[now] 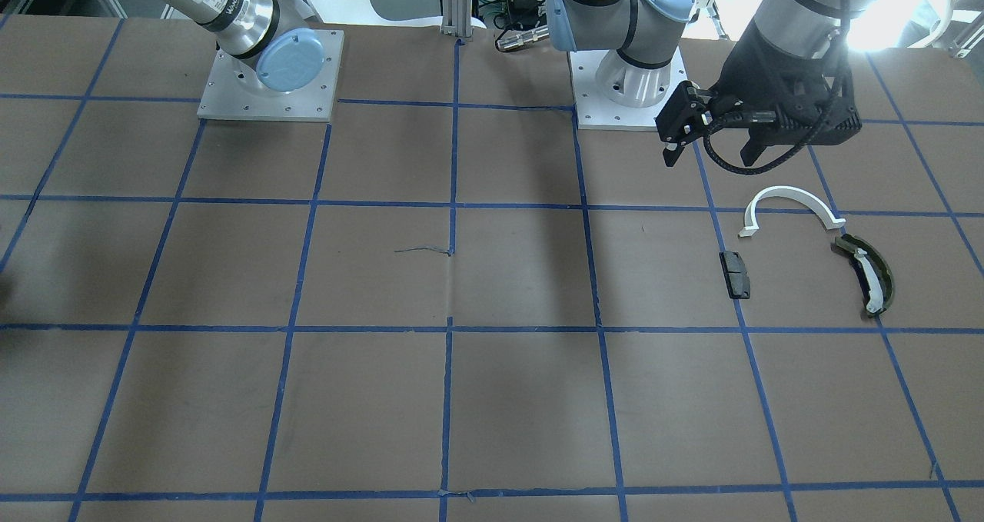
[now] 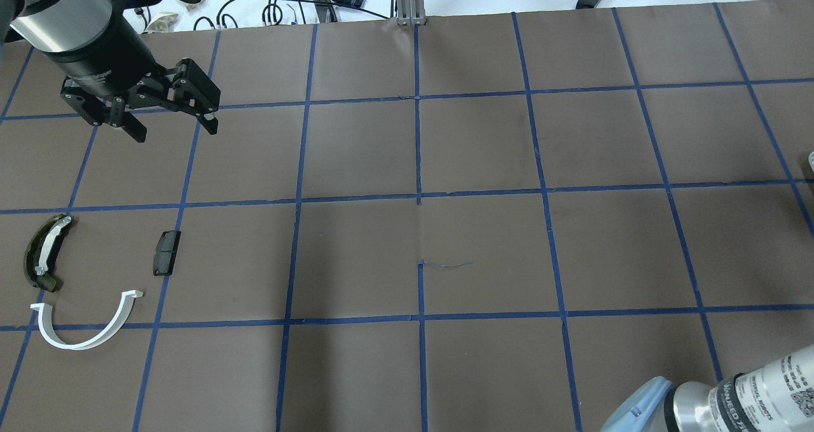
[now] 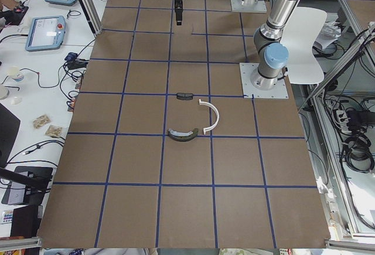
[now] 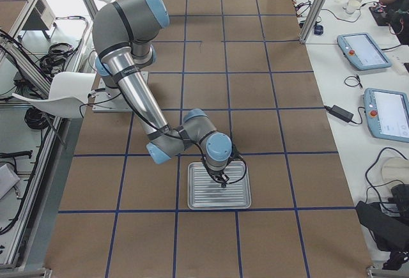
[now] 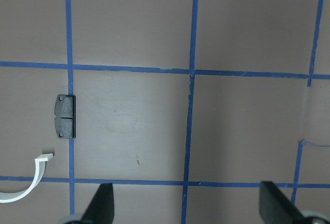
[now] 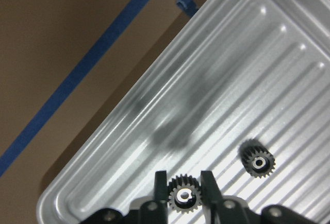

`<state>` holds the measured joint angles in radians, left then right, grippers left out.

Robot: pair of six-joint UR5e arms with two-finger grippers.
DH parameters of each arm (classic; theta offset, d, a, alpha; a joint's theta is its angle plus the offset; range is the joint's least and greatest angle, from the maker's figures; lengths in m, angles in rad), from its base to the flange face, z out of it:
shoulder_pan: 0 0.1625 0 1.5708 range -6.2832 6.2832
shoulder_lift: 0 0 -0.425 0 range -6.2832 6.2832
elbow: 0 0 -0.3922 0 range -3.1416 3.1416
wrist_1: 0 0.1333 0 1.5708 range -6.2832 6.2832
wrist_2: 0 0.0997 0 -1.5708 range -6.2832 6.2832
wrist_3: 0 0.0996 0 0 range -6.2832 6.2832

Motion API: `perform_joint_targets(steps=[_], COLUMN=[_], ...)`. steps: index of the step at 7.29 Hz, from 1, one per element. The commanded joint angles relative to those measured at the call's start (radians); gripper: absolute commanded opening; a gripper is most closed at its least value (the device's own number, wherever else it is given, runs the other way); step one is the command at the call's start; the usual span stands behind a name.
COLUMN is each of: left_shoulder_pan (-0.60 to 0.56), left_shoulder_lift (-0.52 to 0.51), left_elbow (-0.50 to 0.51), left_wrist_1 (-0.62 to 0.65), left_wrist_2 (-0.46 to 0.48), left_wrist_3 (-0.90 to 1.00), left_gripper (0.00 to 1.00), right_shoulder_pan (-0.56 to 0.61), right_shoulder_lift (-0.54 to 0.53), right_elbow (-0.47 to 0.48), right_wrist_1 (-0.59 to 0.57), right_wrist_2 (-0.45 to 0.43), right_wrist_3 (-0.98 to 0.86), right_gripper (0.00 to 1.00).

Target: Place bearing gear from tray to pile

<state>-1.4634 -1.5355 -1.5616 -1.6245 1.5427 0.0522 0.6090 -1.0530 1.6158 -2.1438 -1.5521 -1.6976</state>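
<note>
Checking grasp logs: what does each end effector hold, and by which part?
Right end effector pinches a bearing gear by its toothed rim, over the tray. Left end effector holds nothing.

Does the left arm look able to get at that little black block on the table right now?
Probably yes. The left claw hangs open above the table, and the black block lies flat nearby, with nothing on top of it or between the two.

The counter [image 2: 483,241], brown with a blue tape grid, carries three loose parts near each other at the robot's left end: a white half-ring arc [image 1: 792,192], an olive-green curved piece [image 2: 39,257] and a black block [image 2: 166,252]. A ribbed metal tray [image 4: 201,196] lies at the opposite end.
</note>
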Motion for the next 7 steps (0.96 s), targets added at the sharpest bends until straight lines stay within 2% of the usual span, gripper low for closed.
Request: perform_joint_targets(steps=[1,3,5,7], left_shoulder_pan=[0.0,0.0,0.0,-0.003], left_shoulder_lift=[0.0,0.0,0.0,0.0], left_elbow=[0.0,0.0,0.0,0.0], left_wrist_1=[0.0,0.0,0.0,0.0], left_wrist_2=[0.001,0.001,-0.001,-0.001], left_wrist_3=[0.0,0.0,0.0,0.0], left_gripper=[1.0,1.0,1.0,1.0], right_shoulder_pan=[0.099,0.252,0.473,0.642], right_shoulder_lift=[-0.102,-0.177,-0.202,-0.203], right_elbow=[-0.004,0.001,0.001,0.003], right_wrist_1=[0.084,0.146,0.171,0.191], right_wrist_2=[0.023,0.021,0.018,0.035], right_wrist_3=[0.164,0.37,0.693,0.992], right_gripper=[0.08,0.08,0.08,0.08])
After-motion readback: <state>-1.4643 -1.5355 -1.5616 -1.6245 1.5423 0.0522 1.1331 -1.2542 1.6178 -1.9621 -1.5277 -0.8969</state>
